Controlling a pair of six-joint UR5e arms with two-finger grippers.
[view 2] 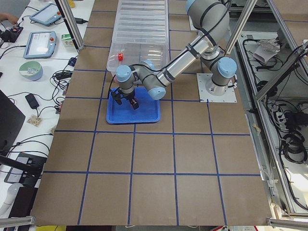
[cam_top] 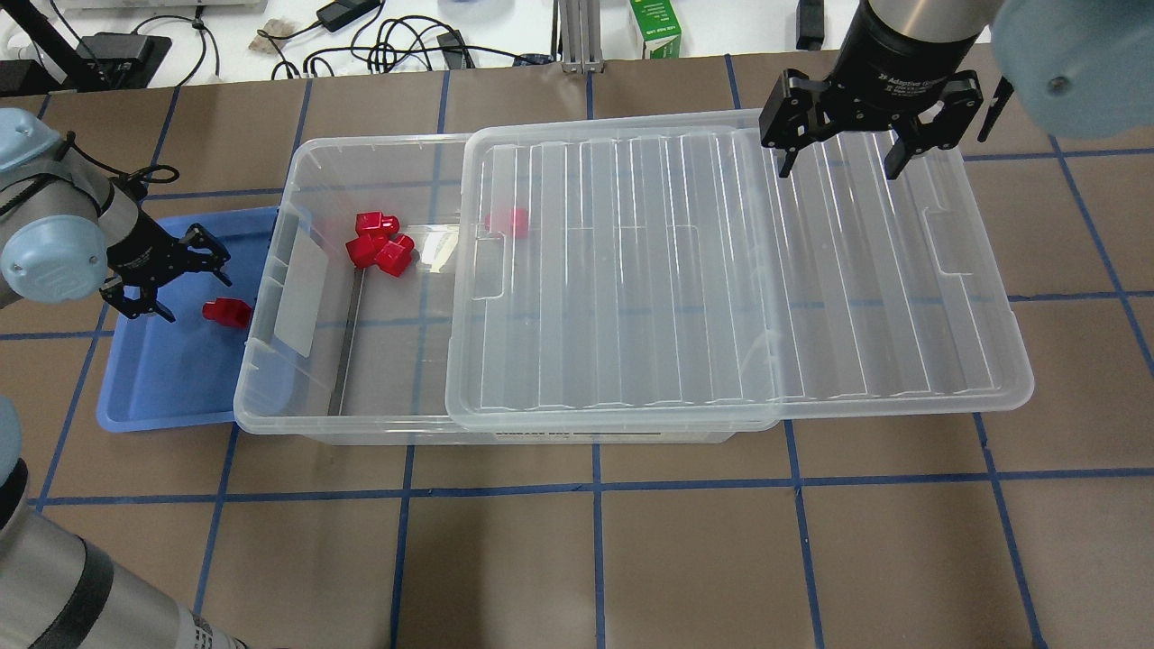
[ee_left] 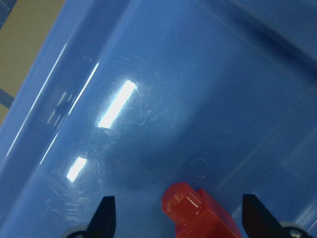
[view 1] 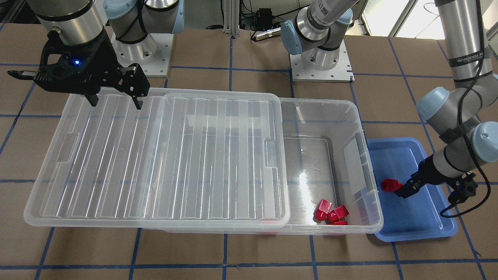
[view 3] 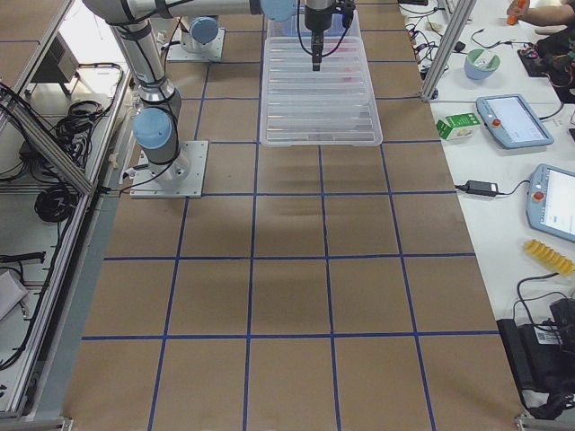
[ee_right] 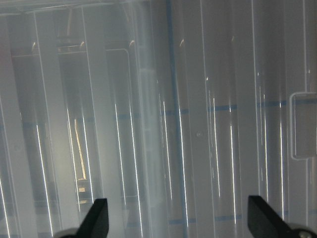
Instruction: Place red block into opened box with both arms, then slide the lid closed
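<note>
The red block (cam_top: 225, 312) lies in the shallow blue tray (cam_top: 171, 388), close to the tray's side that meets the box (cam_top: 270, 270). The left gripper (cam_top: 194, 288) is low over the tray with its jaws wide. In the left wrist view the block sits between the two black fingertips (ee_left: 106, 213) with blue tray floor showing on either side, so neither tip touches it and nothing is held.

The box stands on the brown worktop (cam_top: 631, 559), which is gridded with blue tape, and its left end is just beside the tray. The lid (cam_top: 721, 270) rests flat on top of the box but is slid toward the robot's right. It covers the middle and right of the box and overhangs the right end, leaving the left end uncovered.

In that uncovered part a small heap of red blocks (cam_top: 379, 243) lies on the box floor near the far wall (they are the same glossy red as the one in the tray). One more red shape (cam_top: 509, 221) shows dimly through the lid's left edge.

The right gripper (cam_top: 838, 171) points straight down from high above the lid, near its right end, with its jaws wide and empty. Its wrist view shows only the lid's ribs between the fingertips. The tips do not touch the plastic.
</note>
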